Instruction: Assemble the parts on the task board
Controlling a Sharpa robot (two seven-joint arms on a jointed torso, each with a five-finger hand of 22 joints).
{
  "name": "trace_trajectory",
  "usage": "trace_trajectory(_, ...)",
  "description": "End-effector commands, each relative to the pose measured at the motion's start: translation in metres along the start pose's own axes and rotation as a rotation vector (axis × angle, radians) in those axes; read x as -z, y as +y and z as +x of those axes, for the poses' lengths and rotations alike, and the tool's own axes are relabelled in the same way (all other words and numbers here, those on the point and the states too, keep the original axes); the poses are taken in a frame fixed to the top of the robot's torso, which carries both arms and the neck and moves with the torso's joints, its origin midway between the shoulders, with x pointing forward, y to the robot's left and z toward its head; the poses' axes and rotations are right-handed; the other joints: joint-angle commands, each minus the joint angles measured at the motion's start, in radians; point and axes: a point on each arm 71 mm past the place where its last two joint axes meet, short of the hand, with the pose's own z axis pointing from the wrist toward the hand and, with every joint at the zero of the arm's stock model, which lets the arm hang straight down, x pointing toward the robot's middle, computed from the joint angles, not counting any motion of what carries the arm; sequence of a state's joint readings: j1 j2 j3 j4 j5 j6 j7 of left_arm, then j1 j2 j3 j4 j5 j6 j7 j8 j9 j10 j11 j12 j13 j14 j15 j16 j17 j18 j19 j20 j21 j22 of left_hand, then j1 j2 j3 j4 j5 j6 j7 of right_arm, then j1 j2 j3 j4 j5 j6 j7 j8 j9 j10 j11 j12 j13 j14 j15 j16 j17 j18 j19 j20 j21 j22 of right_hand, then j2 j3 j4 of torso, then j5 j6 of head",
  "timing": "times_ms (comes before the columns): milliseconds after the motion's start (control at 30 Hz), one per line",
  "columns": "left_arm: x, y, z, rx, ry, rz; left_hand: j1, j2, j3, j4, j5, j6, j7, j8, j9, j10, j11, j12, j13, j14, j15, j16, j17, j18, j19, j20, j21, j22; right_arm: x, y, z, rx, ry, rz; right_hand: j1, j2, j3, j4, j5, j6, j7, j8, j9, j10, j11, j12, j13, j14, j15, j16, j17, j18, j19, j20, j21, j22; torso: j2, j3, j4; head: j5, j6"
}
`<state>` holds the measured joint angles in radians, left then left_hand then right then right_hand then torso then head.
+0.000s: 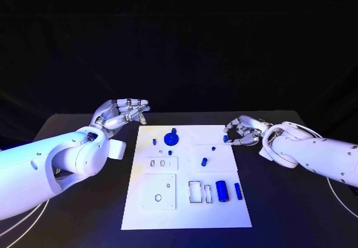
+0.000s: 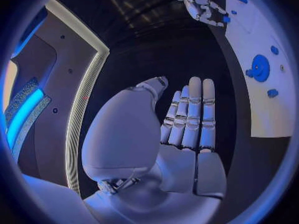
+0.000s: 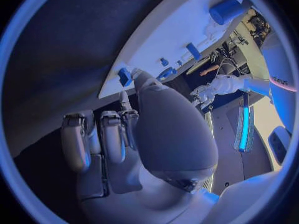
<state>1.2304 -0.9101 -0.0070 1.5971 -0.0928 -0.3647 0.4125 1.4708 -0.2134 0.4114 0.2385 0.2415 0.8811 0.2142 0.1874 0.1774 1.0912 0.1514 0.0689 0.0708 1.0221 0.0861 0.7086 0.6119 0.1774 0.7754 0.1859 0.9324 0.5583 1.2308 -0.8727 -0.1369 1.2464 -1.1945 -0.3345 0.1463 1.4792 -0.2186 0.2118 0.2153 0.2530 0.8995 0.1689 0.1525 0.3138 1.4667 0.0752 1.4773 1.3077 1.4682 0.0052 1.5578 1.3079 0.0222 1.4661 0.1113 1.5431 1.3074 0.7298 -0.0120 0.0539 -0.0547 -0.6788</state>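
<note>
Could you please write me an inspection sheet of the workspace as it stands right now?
Surface: black table, white task board in the middle.
Job's things: blue parts on the board, among them a round disc and a cylinder; one small part at the right hand.
Clutter: nothing seen.
Hands: left hand holds nothing, beside the board's far left corner; right hand pinches the small part at the board's right edge.
Cables: thin white ones beneath the left arm.
Surroundings: dark backdrop.
</note>
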Motion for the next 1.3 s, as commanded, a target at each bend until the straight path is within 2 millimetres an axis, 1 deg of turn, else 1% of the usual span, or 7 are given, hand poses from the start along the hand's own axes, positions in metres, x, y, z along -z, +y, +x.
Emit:
trace_trajectory(33,-0.0002,-0.0005,0.0021,0.010,0.018,0.005,-0.007,-0.003,0.003,0.003,-0.005,-0.005,-0.003,-0.003,0.001,-0.005,-0.001,-0.005,-0.001,-0.007,-0.003,0.005,-0.002,0.003,-0.006,0.001,0.004,0.001,-0.0014,0.0018,0.0037,0.024,0.020,-0.019,-0.004,0.017,0.010,0.005,-0.007,0.014,-0.001,-0.001,0.002,0.030,0.008,0.007,0.184,0.095,0.006,0.005,0.231,-0.016,0.090,0.005,0.005,0.244,-0.001,-0.0015,-0.0002,0.004,-0.003)
trace_trajectory(133,-0.0002,-0.0004,0.0019,0.010,0.018,0.004,-0.007,-0.003,0.003,0.003,-0.005,-0.005,-0.003,-0.003,0.001,-0.005,-0.001,-0.005,-0.001,-0.007,-0.003,0.005,-0.002,0.003,-0.006,0.001,0.004,0.001,-0.0022,0.0023,0.0051,0.024,0.023,-0.018,-0.005,0.023,0.016,0.008,-0.013,0.022,-0.003,0.002,0.003,0.033,0.007,0.011,0.187,0.095,0.005,0.005,0.231,-0.016,0.090,0.005,0.006,0.245,-0.001,-0.0007,-0.0011,0.005,-0.006)
trace_trajectory(300,-0.0001,-0.0003,0.0018,0.010,0.017,0.003,-0.007,-0.003,0.003,0.003,-0.005,-0.005,-0.003,-0.003,0.001,-0.005,-0.001,-0.005,-0.001,-0.007,-0.003,0.005,-0.002,0.003,-0.006,0.001,0.004,0.001,-0.0031,0.0022,0.0068,0.024,0.030,-0.015,-0.006,0.028,0.029,0.011,-0.024,0.041,-0.007,0.008,0.005,0.038,0.003,0.015,0.191,0.095,0.002,0.005,0.232,-0.016,0.092,0.002,0.008,0.247,-0.002,-0.0019,-0.0012,0.004,-0.007)
trace_trajectory(467,-0.0001,-0.0003,0.0014,0.010,0.016,0.002,-0.007,-0.003,0.003,0.003,-0.005,-0.005,-0.003,-0.003,0.001,-0.005,-0.001,-0.005,-0.001,-0.007,-0.003,0.005,-0.002,0.003,-0.006,0.001,0.004,0.001,-0.0037,0.0017,0.0079,0.027,0.036,-0.010,-0.006,0.035,0.052,0.014,-0.049,0.065,-0.015,0.017,0.007,0.041,-0.004,0.018,0.194,0.096,-0.004,0.005,0.233,-0.017,0.092,-0.003,0.009,0.248,-0.002,-0.0008,-0.0006,0.001,-0.007)
trace_trajectory(567,0.0000,-0.0003,0.0013,0.010,0.016,0.002,-0.007,-0.003,0.003,0.003,-0.005,-0.005,-0.003,-0.003,0.001,-0.005,-0.001,-0.005,-0.001,-0.007,-0.003,0.005,-0.002,0.003,-0.006,0.001,0.004,0.001,-0.0041,0.0014,0.0082,0.030,0.038,-0.006,-0.007,0.037,0.058,0.015,-0.053,0.070,-0.017,0.018,0.008,0.042,-0.005,0.020,0.196,0.095,-0.005,0.005,0.233,-0.017,0.094,-0.004,0.011,0.250,-0.002,-0.0010,-0.0005,0.001,-0.008)
trace_trajectory(1233,0.0002,-0.0001,0.0005,0.009,0.015,0.001,-0.006,-0.001,0.005,0.002,-0.004,-0.005,-0.003,-0.003,0.002,-0.005,-0.001,-0.005,-0.001,-0.008,-0.003,0.006,-0.002,0.004,-0.009,0.001,0.006,0.002,-0.0052,0.0005,0.0091,0.041,0.040,0.015,-0.010,0.035,0.062,0.017,-0.058,0.072,-0.018,0.018,0.007,0.043,-0.006,0.021,0.197,0.096,-0.006,0.005,0.234,-0.018,0.096,-0.005,0.014,0.252,-0.002,-0.0004,-0.0018,0.001,-0.008)
trace_trajectory(1300,0.0002,-0.0001,0.0006,0.009,0.015,0.000,-0.006,-0.001,0.005,0.002,-0.004,-0.005,-0.003,-0.003,0.002,-0.005,-0.001,-0.005,-0.001,-0.008,-0.003,0.006,-0.002,0.004,-0.009,0.001,0.006,0.002,-0.0055,0.0008,0.0092,0.041,0.039,0.015,-0.011,0.037,0.064,0.018,-0.058,0.073,-0.018,0.019,0.007,0.044,-0.007,0.021,0.197,0.096,-0.007,0.005,0.234,-0.018,0.096,-0.006,0.014,0.252,-0.002,-0.0007,-0.0011,-0.002,-0.008)
